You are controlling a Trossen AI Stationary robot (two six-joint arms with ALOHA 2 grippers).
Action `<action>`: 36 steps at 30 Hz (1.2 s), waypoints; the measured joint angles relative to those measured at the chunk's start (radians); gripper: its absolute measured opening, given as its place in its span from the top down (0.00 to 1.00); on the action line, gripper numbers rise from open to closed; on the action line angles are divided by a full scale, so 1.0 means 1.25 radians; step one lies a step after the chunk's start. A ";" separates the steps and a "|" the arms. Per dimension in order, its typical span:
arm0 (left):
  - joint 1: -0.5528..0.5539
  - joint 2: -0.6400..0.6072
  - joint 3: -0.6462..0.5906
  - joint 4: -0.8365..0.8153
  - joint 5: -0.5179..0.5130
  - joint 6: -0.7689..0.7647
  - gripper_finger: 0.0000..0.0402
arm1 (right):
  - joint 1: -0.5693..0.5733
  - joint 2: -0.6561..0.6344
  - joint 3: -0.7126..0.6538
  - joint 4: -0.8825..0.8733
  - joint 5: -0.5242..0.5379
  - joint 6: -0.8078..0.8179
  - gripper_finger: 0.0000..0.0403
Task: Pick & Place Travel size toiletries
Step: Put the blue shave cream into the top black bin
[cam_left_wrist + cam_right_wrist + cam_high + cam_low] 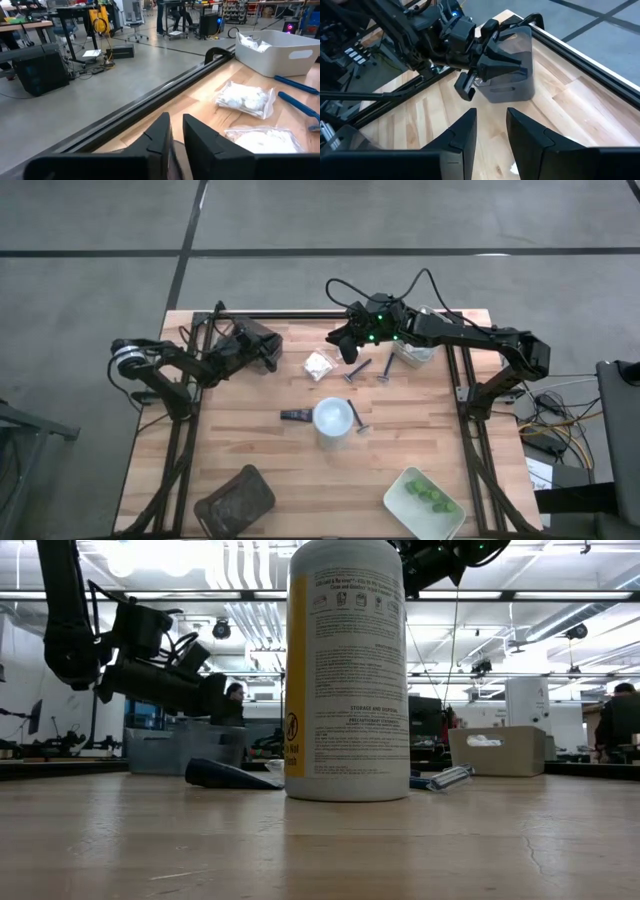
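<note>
right gripper [345, 345] slightly apart, empty, hovering near small white lumpy packet [319, 365]: centre over it before closing; left gripper [176, 137] slightly apart, opening at the grey bin.

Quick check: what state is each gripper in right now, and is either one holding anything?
Left gripper: a narrow gap shows between its fingers, nothing held, near the table's far edge.
Right gripper: open, nothing held, above bare wood.

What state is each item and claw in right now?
yellow bottle, upright, capped.
white packet, lying flat on the table.
green pieces, inside the pale tray.
dark tube, lying beside the bottle.
left claw, slightly open, empty.
right claw, open, empty.
</note>
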 joint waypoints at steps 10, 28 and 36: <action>0.000 -0.026 0.000 0.001 0.002 -0.016 0.79 | -0.001 0.000 0.000 0.001 0.000 0.000 0.84; -0.010 -0.299 0.066 -0.296 0.160 -0.097 0.79 | 0.000 0.000 0.000 0.002 0.000 -0.003 0.86; -0.059 -0.355 0.275 -0.822 0.324 -0.076 0.79 | 0.000 0.000 0.000 0.000 -0.002 -0.001 0.80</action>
